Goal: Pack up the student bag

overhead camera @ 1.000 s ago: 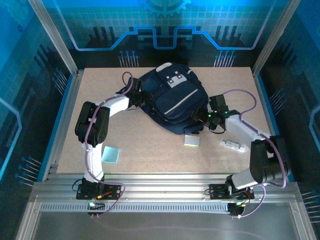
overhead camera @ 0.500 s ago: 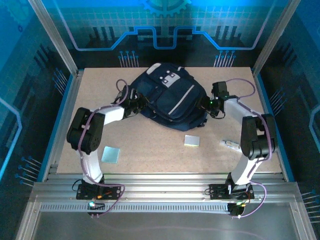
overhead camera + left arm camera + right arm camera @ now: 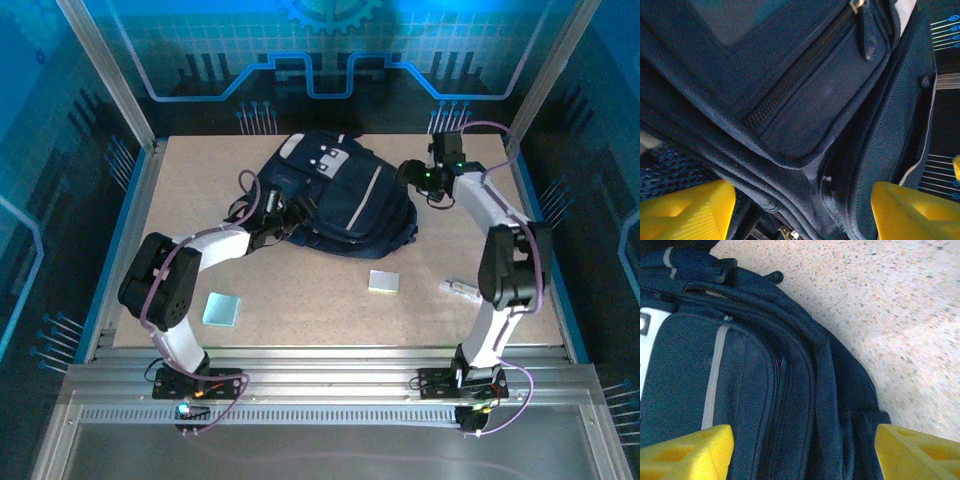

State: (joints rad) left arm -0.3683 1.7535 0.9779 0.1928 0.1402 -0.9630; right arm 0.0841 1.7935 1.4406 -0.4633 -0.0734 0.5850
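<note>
Navy woven-fabric student bag (image 3: pixel 340 200), soft and rounded, on speckled table (image 3: pixel 300 290).

Student bag (image 3: pixel 338 195) has slid toward the far left of the table (image 3: pixel 300 300) and swung round. Its grey patch, earlier facing the far edge, now sits nearer the far-left corner, and the bag lies more crosswise. Its near edge, just beside the small pale pad (image 3: pixel 383 281) a second ago, is still close to it. Left gripper (image 3: pixel 284 210) has edged nearer along the bag's left side, elbow swung out to the near left. Right gripper (image 3: pixel 413 173) has gone from the bag's near-right corner to its far-right side, arm stretched farther out.
</note>
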